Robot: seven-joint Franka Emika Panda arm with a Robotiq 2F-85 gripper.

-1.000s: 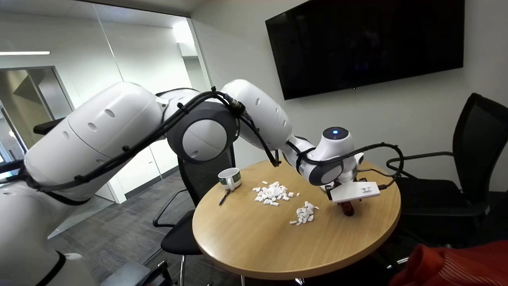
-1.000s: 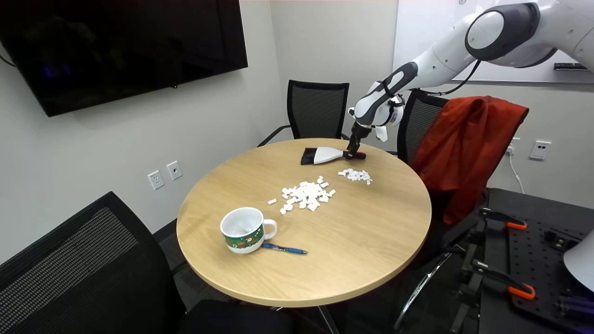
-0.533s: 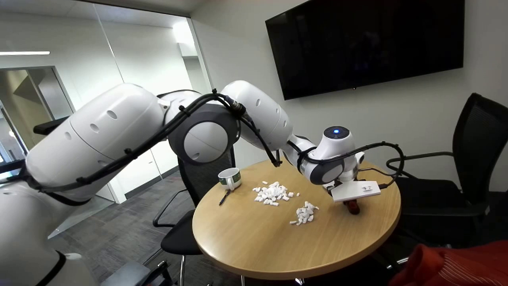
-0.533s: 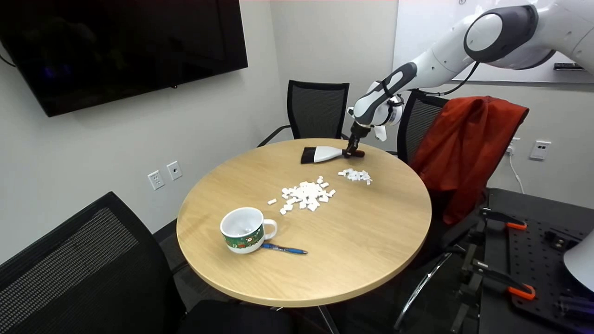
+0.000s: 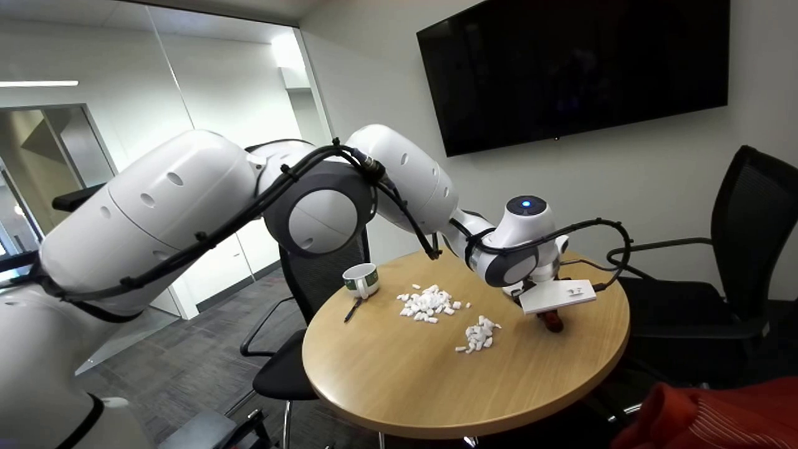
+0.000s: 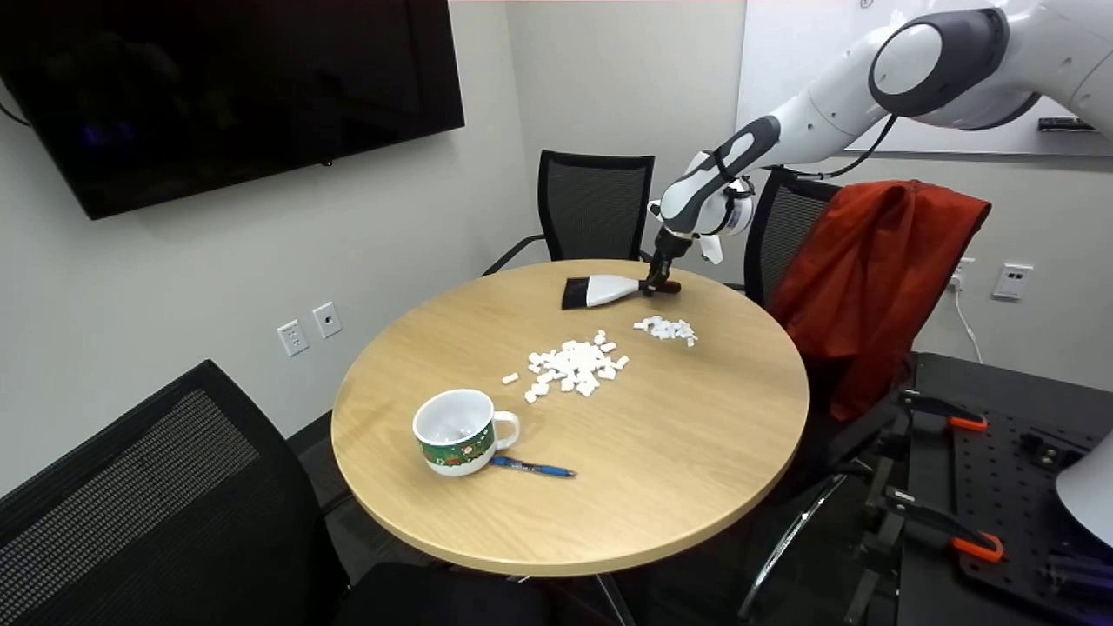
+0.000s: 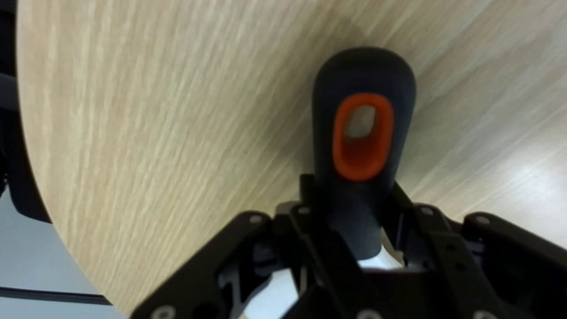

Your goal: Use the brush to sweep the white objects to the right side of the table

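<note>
In the wrist view the tool (image 7: pixel 353 186) is clamped across the handle of the brush (image 7: pixel 362 161), pressing from both sides below its orange-lined hole. The edge of the tabletop (image 7: pixel 146 141) curves down the left. Such a centred hold should resist twisting during a stroke.

In an exterior view the brush lies low near the tabletop's far edge, its dark bristles (image 6: pixel 576 293) turned toward the left edge; whether they touch I cannot tell. The white objects (image 6: pixel 574 365) make a larger heap around the middle and a smaller heap (image 6: pixel 667 329) nearer the far-right edge. A mug (image 6: pixel 452 448) and a pen (image 6: pixel 532 468) sit by the near-left edge; strokes should avoid them.

In an exterior view the arm (image 5: pixel 323 219) reaches toward the right edge, both heaps left of the tool. If that edge is the goal, best carry the brush past the heaps, lower it square beyond them, then draw back slowly; such small bits could scatter.
</note>
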